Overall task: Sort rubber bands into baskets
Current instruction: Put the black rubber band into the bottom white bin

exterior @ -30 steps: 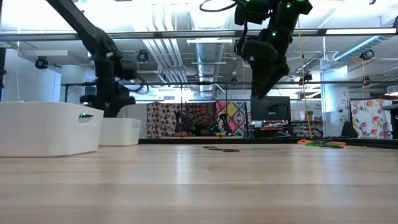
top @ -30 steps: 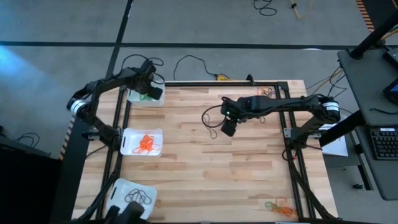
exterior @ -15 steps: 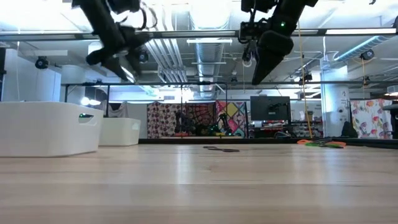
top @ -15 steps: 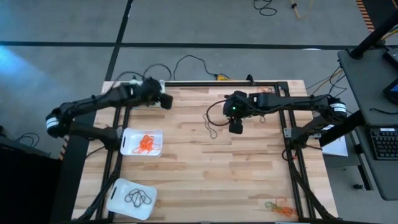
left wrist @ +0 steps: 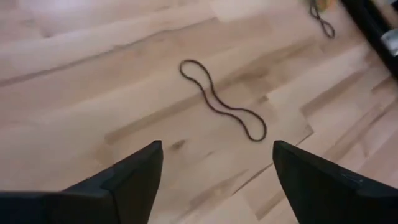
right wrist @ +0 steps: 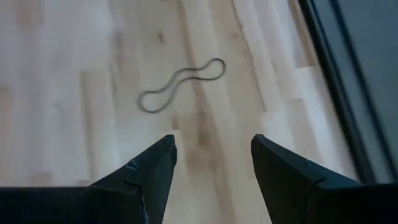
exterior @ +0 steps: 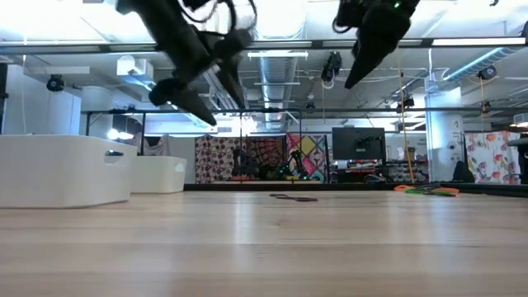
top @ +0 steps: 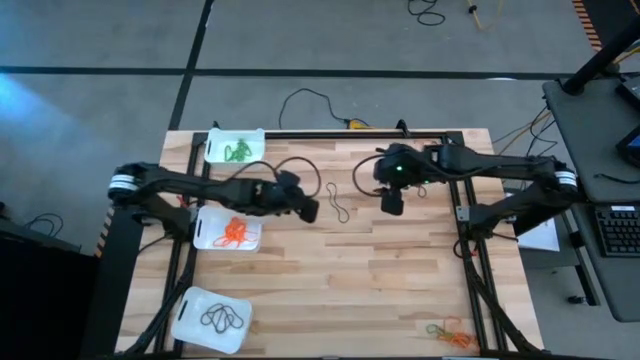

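Left wrist view alone shows black rubber band twisted, figure-eight, long axis slanting across boards, left gripper spread, empty.

No text, label, brand, number or sign can be read in any view
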You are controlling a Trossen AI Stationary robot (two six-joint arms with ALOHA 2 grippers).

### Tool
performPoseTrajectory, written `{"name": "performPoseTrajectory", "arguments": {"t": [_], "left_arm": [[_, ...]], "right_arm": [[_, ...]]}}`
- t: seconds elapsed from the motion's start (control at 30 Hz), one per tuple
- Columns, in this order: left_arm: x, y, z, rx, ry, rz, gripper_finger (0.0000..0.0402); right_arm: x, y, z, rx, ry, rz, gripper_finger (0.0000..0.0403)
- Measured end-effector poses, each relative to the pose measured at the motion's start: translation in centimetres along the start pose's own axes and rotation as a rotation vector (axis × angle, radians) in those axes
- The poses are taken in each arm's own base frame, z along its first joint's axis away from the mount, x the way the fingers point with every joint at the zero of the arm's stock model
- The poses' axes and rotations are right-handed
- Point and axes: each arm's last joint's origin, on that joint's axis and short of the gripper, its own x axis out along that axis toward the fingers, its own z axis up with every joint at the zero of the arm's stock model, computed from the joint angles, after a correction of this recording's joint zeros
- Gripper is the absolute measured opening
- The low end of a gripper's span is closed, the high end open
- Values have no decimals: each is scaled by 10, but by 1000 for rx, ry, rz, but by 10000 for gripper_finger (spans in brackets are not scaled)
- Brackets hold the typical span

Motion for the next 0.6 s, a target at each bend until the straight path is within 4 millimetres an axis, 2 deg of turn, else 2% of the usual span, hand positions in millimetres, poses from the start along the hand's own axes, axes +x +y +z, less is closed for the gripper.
{"name": "performPoseTrajectory", "arguments": {"t": [0.23,0.4,0.6], "left_arm": [[33,-28,10,155,42,54,317],[69,-41,9,251,106,115,318],[109,-54,8,237,151,137,316]], "right_arm": [[-23,10,-24,153,-54,74,203],[-24,19,-44,285,-35,97,203],[-21,30,-56,374,-3,126,203]]}}
